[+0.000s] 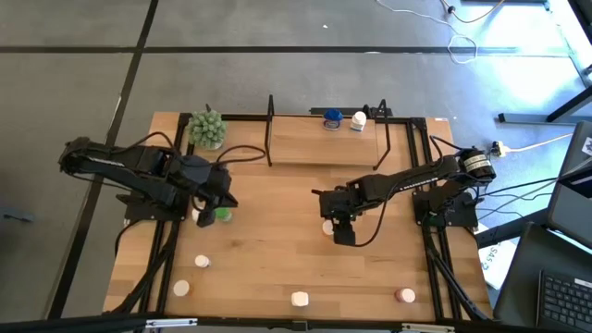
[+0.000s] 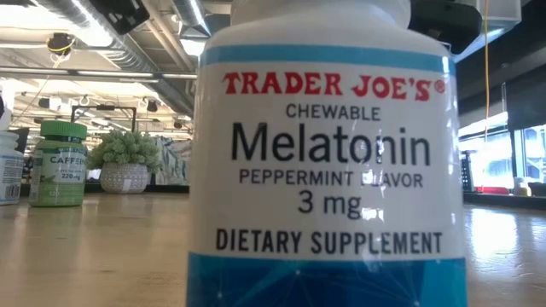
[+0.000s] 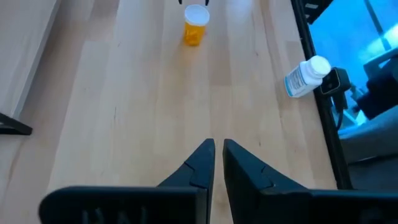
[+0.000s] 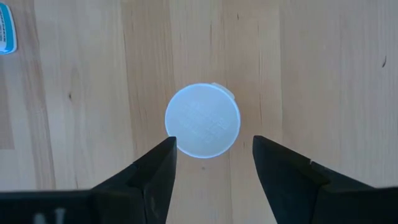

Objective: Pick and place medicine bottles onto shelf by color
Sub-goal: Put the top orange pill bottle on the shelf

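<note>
My right gripper [image 4: 214,145] is open and points down over an orange bottle [image 3: 194,29] that stands upright on the table; its white cap [image 4: 203,121] shows between the two fingers, which stand apart from it. In the high view this gripper [image 1: 330,220] is at mid-table. My left gripper [image 3: 217,160] is shut and empty, and in the high view it [image 1: 227,200] sits just above a green bottle [image 1: 222,215]. The shelf [image 1: 324,148] at the far edge carries a blue bottle [image 1: 331,118] and a white bottle [image 1: 359,120].
A white Melatonin bottle [image 2: 328,170] stands at the near edge, right in front of the low camera [image 1: 299,299]. Other bottles stand near the front left [image 1: 202,262] [image 1: 181,288] and front right [image 1: 405,296]. A green plant ball [image 1: 207,128] sits at the table's far left corner.
</note>
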You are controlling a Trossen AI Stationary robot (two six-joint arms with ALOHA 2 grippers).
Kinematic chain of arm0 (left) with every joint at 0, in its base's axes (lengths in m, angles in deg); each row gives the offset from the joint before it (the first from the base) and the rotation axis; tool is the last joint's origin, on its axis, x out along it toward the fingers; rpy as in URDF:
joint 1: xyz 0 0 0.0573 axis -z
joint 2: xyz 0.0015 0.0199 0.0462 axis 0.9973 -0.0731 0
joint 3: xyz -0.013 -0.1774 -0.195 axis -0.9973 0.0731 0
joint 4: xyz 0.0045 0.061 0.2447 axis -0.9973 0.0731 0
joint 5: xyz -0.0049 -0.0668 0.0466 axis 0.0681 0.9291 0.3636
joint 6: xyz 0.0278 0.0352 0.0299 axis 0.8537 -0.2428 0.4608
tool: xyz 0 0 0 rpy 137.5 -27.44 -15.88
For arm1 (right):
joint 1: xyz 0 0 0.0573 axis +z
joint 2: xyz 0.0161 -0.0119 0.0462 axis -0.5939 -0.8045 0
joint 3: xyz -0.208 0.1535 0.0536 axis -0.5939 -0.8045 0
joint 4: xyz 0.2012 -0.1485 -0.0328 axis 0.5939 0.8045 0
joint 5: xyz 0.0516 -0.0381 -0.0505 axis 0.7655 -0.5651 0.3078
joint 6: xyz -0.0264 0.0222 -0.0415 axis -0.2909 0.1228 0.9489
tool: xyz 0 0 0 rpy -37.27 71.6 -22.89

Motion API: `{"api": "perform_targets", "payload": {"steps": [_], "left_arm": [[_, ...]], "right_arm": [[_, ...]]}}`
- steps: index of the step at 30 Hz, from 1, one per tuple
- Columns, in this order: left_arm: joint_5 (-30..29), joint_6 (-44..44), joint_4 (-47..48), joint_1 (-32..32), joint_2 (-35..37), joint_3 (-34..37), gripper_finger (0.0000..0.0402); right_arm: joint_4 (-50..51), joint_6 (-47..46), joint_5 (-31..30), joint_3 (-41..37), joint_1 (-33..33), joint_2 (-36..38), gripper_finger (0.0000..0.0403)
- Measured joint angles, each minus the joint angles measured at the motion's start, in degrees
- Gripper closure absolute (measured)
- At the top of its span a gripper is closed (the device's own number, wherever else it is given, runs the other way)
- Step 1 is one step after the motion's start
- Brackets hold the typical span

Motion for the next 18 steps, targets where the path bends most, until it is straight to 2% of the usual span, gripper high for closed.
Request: {"api": "perform_targets", "payload": {"steps": [18], "left_arm": [[-0.02, 0.31, 0.01, 0.73, 0.02, 0.00, 0.0374]], "right_arm": [[-0.35, 0.18, -0.08, 0.02, 0.01, 0.02, 0.0189]]}}
